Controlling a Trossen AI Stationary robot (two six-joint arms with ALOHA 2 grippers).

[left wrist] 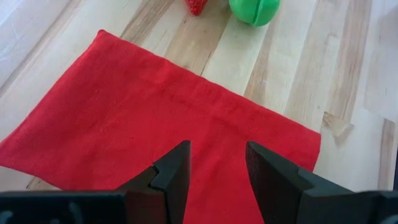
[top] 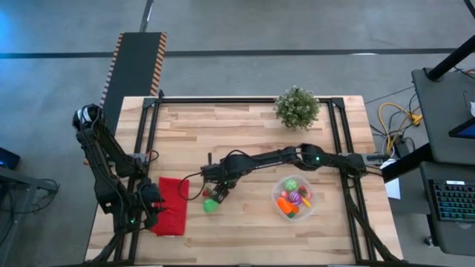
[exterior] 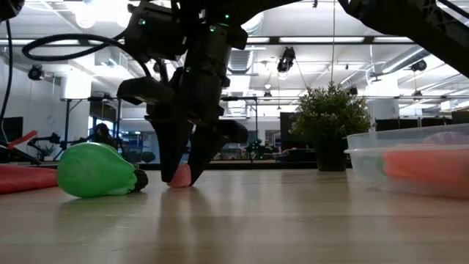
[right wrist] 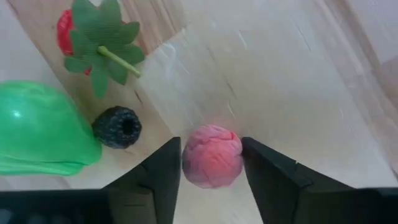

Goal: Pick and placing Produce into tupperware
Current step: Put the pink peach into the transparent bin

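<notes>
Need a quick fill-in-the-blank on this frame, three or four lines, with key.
1. The right gripper has its fingers on either side of a small ____ raspberry-like piece.
2. The left gripper hangs over the ____ cloth.
3. The black berry lies right beside the large ____ piece.
4. The tupperware sits on the table nearest the ____ arm's side.

Missing words: pink; red; green; right

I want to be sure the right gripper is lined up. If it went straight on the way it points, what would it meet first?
The pink berry, already between the right gripper's fingers; behind it, the table.
</notes>
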